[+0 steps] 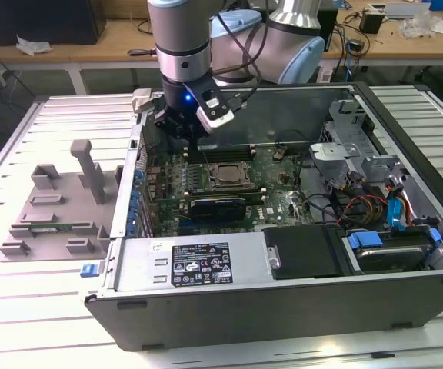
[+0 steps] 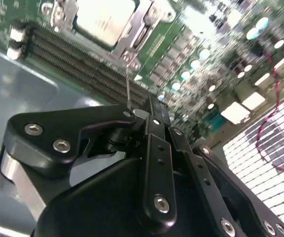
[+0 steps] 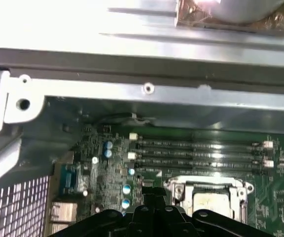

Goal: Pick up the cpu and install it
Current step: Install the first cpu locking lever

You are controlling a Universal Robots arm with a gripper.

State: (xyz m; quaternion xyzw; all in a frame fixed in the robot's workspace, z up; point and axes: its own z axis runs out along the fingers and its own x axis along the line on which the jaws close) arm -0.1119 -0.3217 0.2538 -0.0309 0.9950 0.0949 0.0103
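My gripper (image 1: pixel 184 129) hangs inside the open computer case (image 1: pixel 406 165), above the back part of the motherboard (image 1: pixel 279 184), toward the exterior view's left. In the second wrist view my fingers (image 2: pixel 158 148) are drawn together at the tips, with no visible gap.

The cpu (image 1: pixel 226 176) lies flat in its socket on the motherboard, silver top up, framed by the metal socket bracket (image 2: pixel 142 24). It is apart from my fingers, and in both wrist views it sits just beyond my fingertips. A thin metal lever (image 2: pixel 128 81) rises from the bracket's corner toward my fingertips. I cannot tell whether it touches them.

The memory slots (image 3: pixel 201 153) run between the cpu and the case wall. The black graphics card (image 1: pixel 218 206) lies just beside the socket. The grey tray (image 1: pixel 52 207) rests outside the case, on the exterior view's left
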